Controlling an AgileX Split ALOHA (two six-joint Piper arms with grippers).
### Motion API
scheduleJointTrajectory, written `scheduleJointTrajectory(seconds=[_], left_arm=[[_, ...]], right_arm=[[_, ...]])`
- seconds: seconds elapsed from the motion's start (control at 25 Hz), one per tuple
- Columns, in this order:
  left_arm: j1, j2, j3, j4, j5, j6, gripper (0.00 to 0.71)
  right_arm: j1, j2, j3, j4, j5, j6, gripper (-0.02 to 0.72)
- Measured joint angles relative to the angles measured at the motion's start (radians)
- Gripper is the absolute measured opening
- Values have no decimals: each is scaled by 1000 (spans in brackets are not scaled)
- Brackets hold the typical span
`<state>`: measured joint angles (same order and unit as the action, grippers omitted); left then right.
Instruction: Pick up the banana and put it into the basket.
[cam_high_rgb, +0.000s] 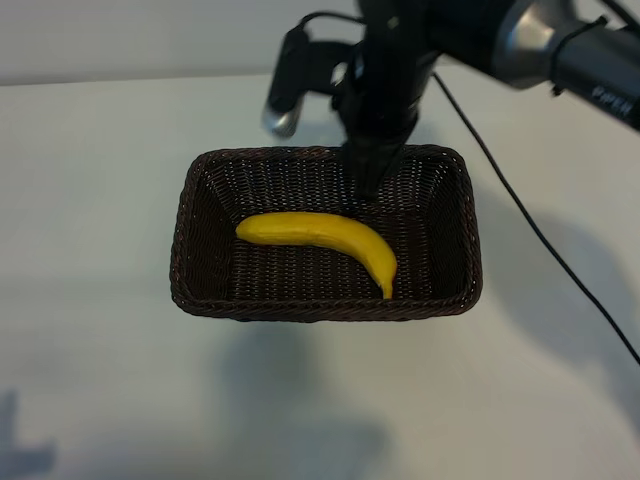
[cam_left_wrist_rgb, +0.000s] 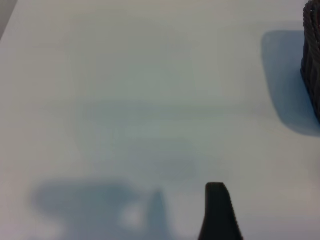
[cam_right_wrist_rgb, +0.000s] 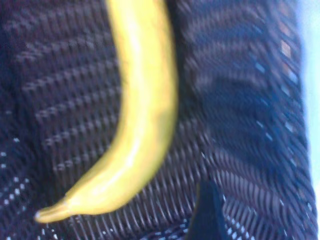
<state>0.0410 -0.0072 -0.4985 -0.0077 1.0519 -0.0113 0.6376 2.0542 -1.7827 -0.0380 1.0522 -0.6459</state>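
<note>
The yellow banana (cam_high_rgb: 320, 232) lies loose on the floor of the dark woven basket (cam_high_rgb: 325, 308), stem end toward the front right. My right gripper (cam_high_rgb: 375, 180) hangs over the basket's back wall, fingers pointing down, open and holding nothing. In the right wrist view the banana (cam_right_wrist_rgb: 145, 100) lies on the basket weave (cam_right_wrist_rgb: 250, 100), clear of the one dark finger (cam_right_wrist_rgb: 207, 210) that shows. My left gripper (cam_left_wrist_rgb: 165, 225) is out of the exterior view. Its wrist view shows one finger (cam_left_wrist_rgb: 217, 210) over bare table with nothing by it, and a corner of the basket (cam_left_wrist_rgb: 312, 60).
The basket stands mid-table on a white tabletop (cam_high_rgb: 90, 250). The right arm (cam_high_rgb: 570, 50) reaches in from the upper right, and its black cable (cam_high_rgb: 540, 240) trails across the table to the right of the basket.
</note>
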Motion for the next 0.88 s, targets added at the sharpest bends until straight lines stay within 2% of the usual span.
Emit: scheduleJointTrajectory(seconds=[0.2,0.36,0.64,0.72,0.88], left_arm=[[0,0,0,0,0,0,505],[0,0,0,0,0,0,505],[0,0,0,0,0,0,505],[0,0,0,0,0,0,505],[0,0,0,0,0,0,505]], right_arm=[[-136,-1,0,27,5,184,557],[-246,-2,0,38,42,302,553],[-397,-2,0,43,87,574,537],[-437,-2,0,45,114,617,534],[-514,-2,0,45,155,646,527]])
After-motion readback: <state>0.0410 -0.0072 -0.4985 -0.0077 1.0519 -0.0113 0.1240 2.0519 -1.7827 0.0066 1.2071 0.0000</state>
